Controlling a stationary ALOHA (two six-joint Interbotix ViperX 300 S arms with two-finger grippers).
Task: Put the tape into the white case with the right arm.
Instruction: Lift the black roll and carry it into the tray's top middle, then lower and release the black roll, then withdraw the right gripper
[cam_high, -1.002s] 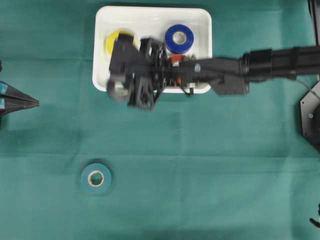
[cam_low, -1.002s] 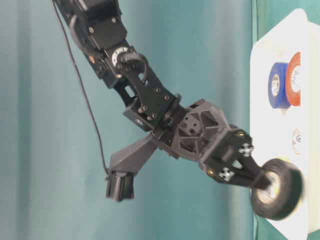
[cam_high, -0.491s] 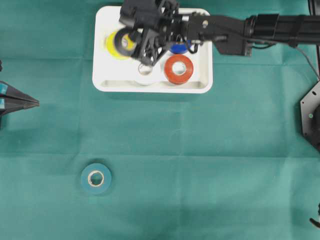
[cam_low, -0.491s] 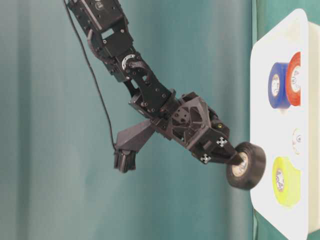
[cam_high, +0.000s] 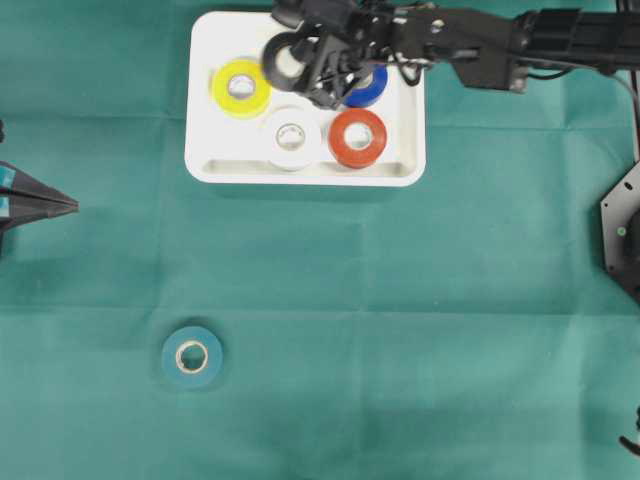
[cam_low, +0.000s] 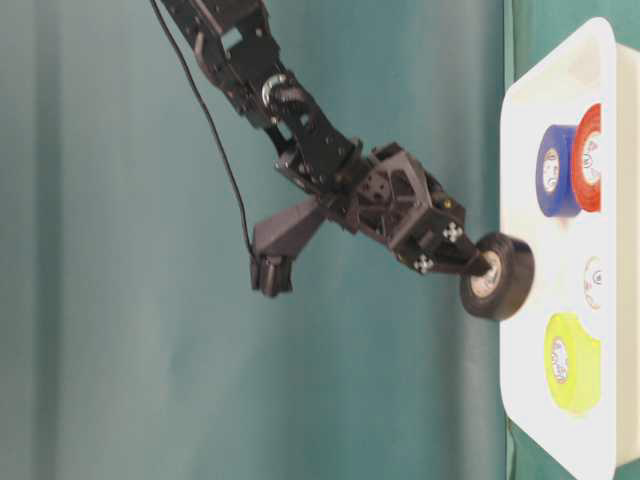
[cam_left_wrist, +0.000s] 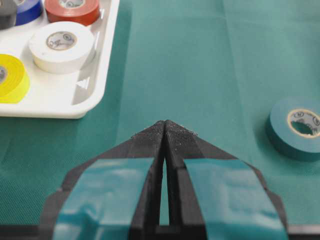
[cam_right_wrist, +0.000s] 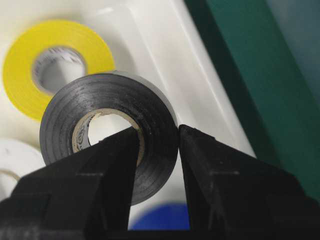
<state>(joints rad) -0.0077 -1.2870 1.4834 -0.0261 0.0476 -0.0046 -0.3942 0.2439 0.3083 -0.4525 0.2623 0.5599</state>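
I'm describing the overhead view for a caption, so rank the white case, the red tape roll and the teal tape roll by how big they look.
1. white case, clearly largest.
2. red tape roll and teal tape roll: they look alike, so no ranking.

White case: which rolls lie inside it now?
Inside the shallow white plastic case lie yellow, white and red tape rolls; a blue roll is half hidden under the right gripper holding a black roll above.

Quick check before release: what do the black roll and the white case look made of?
Black roll: likely glossy vinyl tape wound on a pale, cardboard-looking core; fine layer lines show on its side. White case: apparently smooth moulded plastic, with rounded corners and a slight sheen.
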